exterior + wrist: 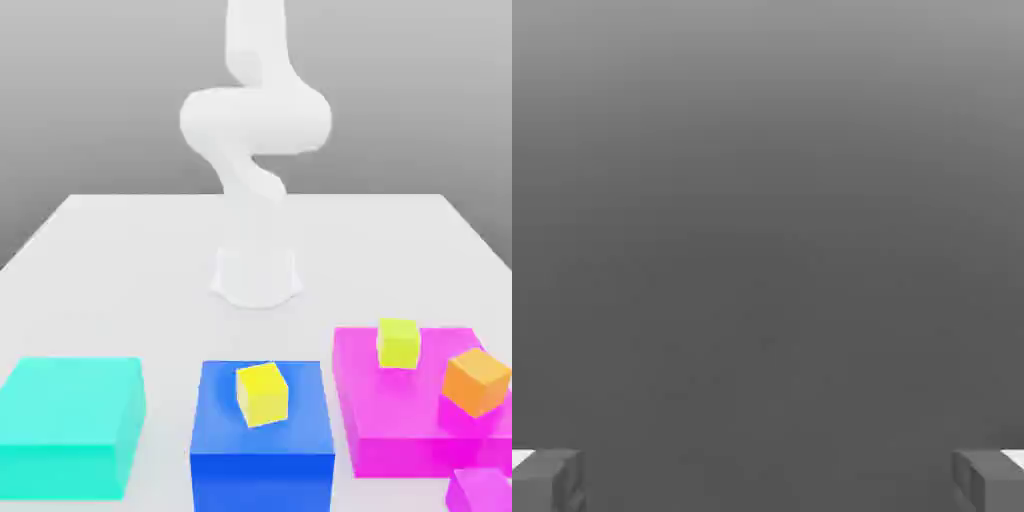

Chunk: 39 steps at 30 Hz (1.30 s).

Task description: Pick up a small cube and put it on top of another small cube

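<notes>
- Grey backdrop ahead of gripper [768, 480]; fingers [547, 480] spread wide, nothing between.
- Yellow cube [262, 393] and orange cube [477, 380] far below: long descent, misalignment likely.
- Orange cube tilted; could slip.

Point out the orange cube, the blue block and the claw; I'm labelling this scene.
orange cube [477, 380]: exterior view, on its front face.
blue block [261, 483]: exterior view, on its front wall.
claw [768, 480]: hand view, midway between its two fingertips.
</notes>
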Motion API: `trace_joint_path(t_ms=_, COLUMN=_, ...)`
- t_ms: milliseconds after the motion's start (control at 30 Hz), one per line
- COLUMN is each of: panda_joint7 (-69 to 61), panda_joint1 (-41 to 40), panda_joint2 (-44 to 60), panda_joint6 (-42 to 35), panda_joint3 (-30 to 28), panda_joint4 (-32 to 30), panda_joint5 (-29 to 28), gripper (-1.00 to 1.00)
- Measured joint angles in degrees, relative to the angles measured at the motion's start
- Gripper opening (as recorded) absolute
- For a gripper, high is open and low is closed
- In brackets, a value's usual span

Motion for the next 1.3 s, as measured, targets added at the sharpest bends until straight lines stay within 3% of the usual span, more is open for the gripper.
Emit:
trace_joint_path(t_ms=533, panda_joint7=18.4, panda_joint1=-2.5, panda_joint2=33.6, panda_joint6=5.9, panda_joint3=14.3, panda_joint4=3.8, panda_joint5=-12.3, gripper=0.00)
trace_joint_path(t_ms=800, panda_joint7=26.3, panda_joint1=1.8, panda_joint2=49.8, panda_joint6=9.2, panda_joint3=15.8, panda_joint4=5.6, panda_joint5=-16.6, gripper=0.00)
trace_joint_path(t_ms=1067, panda_joint7=30.4, panda_joint1=5.7, panda_joint2=64.3, panda_joint6=13.6, panda_joint3=17.8, panda_joint4=7.0, panda_joint5=-15.2, gripper=0.00)
trace_joint_path(t_ms=1200, panda_joint7=33.1, panda_joint1=8.6, panda_joint2=72.6, panda_joint6=19.1, panda_joint3=14.8, panda_joint4=8.8, panda_joint5=-18.3, gripper=0.00)
trace_joint_path(t_ms=1233, panda_joint7=33.6, panda_joint1=9.2, panda_joint2=73.9, panda_joint6=20.1, panda_joint3=14.1, panda_joint4=9.1, panda_joint5=-19.0, gripper=-1.00)
trace_joint_path(t_ms=1300, panda_joint7=33.6, panda_joint1=9.2, panda_joint2=73.9, panda_joint6=20.2, panda_joint3=14.1, panda_joint4=9.1, panda_joint5=-18.9, gripper=-1.00)
